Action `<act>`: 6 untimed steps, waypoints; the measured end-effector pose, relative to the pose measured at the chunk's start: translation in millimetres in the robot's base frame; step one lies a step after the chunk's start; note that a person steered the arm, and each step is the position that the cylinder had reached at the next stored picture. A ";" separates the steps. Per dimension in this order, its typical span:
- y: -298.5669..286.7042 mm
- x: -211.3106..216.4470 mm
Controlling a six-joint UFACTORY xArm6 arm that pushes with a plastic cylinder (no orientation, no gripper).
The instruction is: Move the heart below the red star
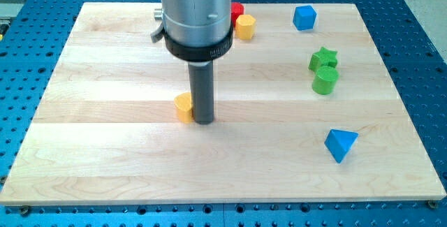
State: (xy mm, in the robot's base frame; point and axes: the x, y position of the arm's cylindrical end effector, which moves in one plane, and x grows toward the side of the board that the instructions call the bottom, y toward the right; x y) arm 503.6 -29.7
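My tip [203, 121] rests on the wooden board [105, 157] near its middle. A yellow block [184, 105], partly hidden by the rod so its shape is unclear, touches the tip on the view's left. A red block [237, 9], mostly hidden behind the arm, sits at the view's top, with a yellow hexagonal block [245, 26] against its lower right side. The tip is well below those two.
A blue cube [304, 17] lies at the top right. A green star [323, 59] and a green cylinder [325, 81] sit together at the right. A blue triangular block [340, 144] lies at the lower right.
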 end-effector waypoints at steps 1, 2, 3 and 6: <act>-22.1 -21.2; -32.0 -32.1; -34.4 -9.9; -92.1 -83.4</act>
State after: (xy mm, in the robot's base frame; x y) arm 420.2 -121.8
